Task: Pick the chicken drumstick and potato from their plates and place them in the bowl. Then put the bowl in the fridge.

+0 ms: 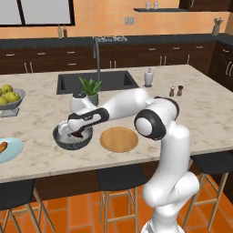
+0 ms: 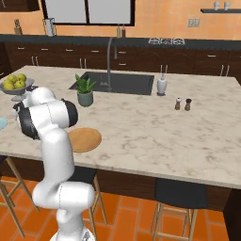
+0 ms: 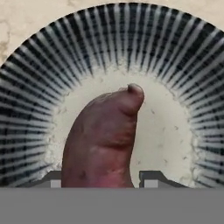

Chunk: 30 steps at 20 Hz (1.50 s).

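The potato (image 3: 101,138), a dark reddish-brown lump, is seen in the hand view between the two dark fingertips (image 3: 151,179) of the end effector (image 1: 75,132), over the pale inside of the bowl (image 3: 183,57); it appears to be gripped, though contact at the pads cannot be told for certain. In the left base view the bowl (image 1: 73,139) is set on the marble desk (image 1: 191,113), just left of the empty tan wooden plate (image 1: 119,139). The chicken drumstick (image 1: 2,147) lies on the pale blue plate (image 1: 11,149) at the left edge. A potted plant (image 1: 90,88) stands behind the bowl, beside the sink (image 1: 97,81).
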Tool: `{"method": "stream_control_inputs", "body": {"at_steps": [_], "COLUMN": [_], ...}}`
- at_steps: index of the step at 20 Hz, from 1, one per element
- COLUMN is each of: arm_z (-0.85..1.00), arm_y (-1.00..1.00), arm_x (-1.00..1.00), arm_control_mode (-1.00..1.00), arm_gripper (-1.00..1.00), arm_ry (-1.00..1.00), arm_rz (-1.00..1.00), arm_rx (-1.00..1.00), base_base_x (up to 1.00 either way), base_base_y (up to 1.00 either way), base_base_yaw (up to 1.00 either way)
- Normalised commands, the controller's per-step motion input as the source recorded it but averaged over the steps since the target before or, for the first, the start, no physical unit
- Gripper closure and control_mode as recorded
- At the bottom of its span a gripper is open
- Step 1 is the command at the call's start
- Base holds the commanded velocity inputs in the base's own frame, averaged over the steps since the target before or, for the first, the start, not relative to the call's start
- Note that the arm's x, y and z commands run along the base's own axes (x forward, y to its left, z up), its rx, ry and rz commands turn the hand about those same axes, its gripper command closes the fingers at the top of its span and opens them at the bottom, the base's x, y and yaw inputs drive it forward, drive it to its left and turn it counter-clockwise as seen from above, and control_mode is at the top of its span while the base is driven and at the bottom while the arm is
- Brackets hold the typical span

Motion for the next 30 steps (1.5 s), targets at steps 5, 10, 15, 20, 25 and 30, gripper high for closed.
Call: {"method": "stream_control_inputs", "body": {"at_steps": [5,10,15,20,25,30], "arm_z": [-0.17,-0.11,0.02,0.42,0.47,0.56], "arm_y": [0.0,0.0,0.0,-0.08,-0.62,-0.97], "arm_x": [0.25,0.48,-0.04,-0.73,-1.0,-0.96], "arm_control_mode": [-1.0,-1.0,-1.0,-1.0,-1.0,-1.0], "arm_gripper": [-1.0,-1.0,-1.0,-1.0,-1.0,-1.0], "arm_ry": [0.01,0.06,0.01,-0.02,-0.01,-0.02], "arm_rz": [0.0,0.0,0.0,-0.01,-0.02,-0.06], "arm_rx": [0.0,0.0,0.0,0.0,0.03,0.01], "base_base_x": [0.0,0.0,0.0,0.0,0.0,0.0], "base_base_y": [0.0,0.0,0.0,0.0,0.0,0.0], "base_base_yaw": [0.0,0.0,0.0,0.0,0.0,0.0]}}
